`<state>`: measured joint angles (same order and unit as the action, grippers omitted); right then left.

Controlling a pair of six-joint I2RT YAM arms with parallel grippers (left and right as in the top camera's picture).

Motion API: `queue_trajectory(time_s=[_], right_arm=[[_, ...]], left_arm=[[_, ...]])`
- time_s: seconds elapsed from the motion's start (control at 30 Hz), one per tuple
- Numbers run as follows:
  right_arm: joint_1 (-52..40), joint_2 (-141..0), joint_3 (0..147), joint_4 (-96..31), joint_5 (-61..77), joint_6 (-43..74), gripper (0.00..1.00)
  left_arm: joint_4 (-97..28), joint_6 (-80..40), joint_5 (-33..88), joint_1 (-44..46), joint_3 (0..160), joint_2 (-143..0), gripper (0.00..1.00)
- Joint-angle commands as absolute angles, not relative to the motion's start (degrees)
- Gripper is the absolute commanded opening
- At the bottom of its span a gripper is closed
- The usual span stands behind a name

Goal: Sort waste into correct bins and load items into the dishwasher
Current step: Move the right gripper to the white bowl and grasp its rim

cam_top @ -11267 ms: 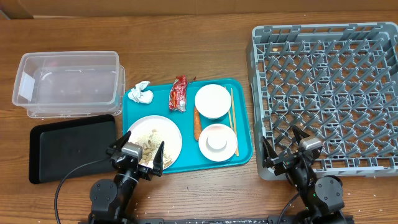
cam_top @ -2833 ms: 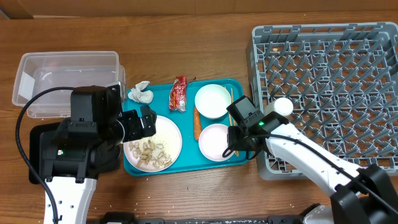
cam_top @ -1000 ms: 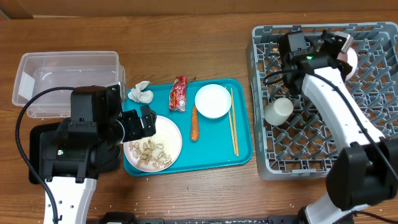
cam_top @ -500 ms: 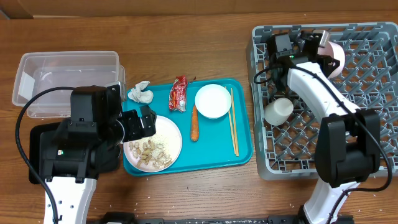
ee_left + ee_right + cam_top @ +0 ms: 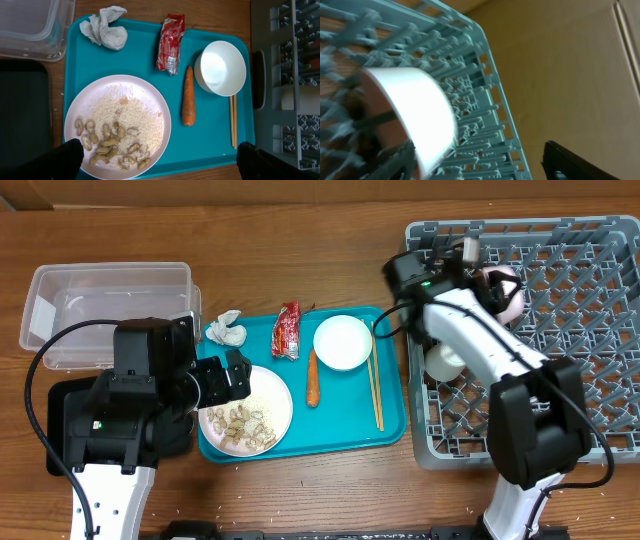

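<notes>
A teal tray (image 5: 390,430) holds a plate of rice and peanuts (image 5: 245,410), a crumpled napkin (image 5: 226,329), a red packet (image 5: 288,330), a carrot (image 5: 311,377), a white bowl (image 5: 342,342) and chopsticks (image 5: 375,375). My left gripper (image 5: 228,377) hovers open and empty above the plate (image 5: 117,125). A pinkish bowl (image 5: 503,288) stands on edge in the grey dishwasher rack (image 5: 560,360), with a white cup (image 5: 445,360) lying near it. My right gripper (image 5: 470,260) is open and empty just left of that bowl (image 5: 405,110).
A clear plastic bin (image 5: 110,310) sits at the far left with a black tray (image 5: 70,420) in front of it. The left wrist view also shows the tray (image 5: 210,135), napkin (image 5: 106,27), packet (image 5: 170,42), carrot (image 5: 188,95) and white bowl (image 5: 220,67).
My right gripper has let go of the pinkish bowl in the rack and is still beside it. The left arm has risen.
</notes>
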<state>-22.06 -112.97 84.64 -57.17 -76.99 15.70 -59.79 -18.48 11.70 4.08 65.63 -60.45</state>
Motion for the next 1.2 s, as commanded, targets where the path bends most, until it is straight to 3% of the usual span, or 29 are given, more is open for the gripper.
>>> queue_trajectory(time_s=[0.0,0.13,0.3,0.4,0.63,0.7,0.87,1.03,1.17], right_arm=[[-24.62,-108.49,85.86,-58.43,-75.5,18.04,0.89],[-28.51,-102.63,89.36,-62.94,-59.07,18.04,0.91],[-31.16,-95.77,92.27,-62.19,-16.88,18.02,0.81],[-31.16,-95.44,92.07,-60.97,1.41,18.09,0.76],[-31.16,-100.86,87.18,-59.7,3.53,28.82,0.64],[-31.16,-103.42,85.82,-58.76,3.29,28.84,0.55],[-30.79,-108.62,85.3,-56.86,1.69,30.76,0.44],[-30.72,-112.42,85.12,-55.33,-3.97,34.79,0.43],[-30.65,-114.34,85.12,-54.35,-4.08,34.76,0.35]], left_arm=[[-59.64,-17.8,11.4,3.77,66.7,-60.73,1.0],[-59.64,-17.8,11.4,3.77,66.7,-60.73,1.0],[-59.64,-17.8,11.4,3.77,66.7,-60.73,1.0],[-59.64,-17.8,11.4,3.77,66.7,-60.75,1.0],[-59.64,-17.8,11.4,3.77,66.7,-60.75,1.0],[-59.64,-17.8,11.4,3.77,66.7,-60.75,1.0],[-59.64,-17.8,11.4,3.77,66.7,-60.75,1.0],[-59.64,-17.8,11.4,3.77,66.7,-60.73,1.0],[-59.64,-17.8,11.4,3.77,66.7,-60.75,1.0]])
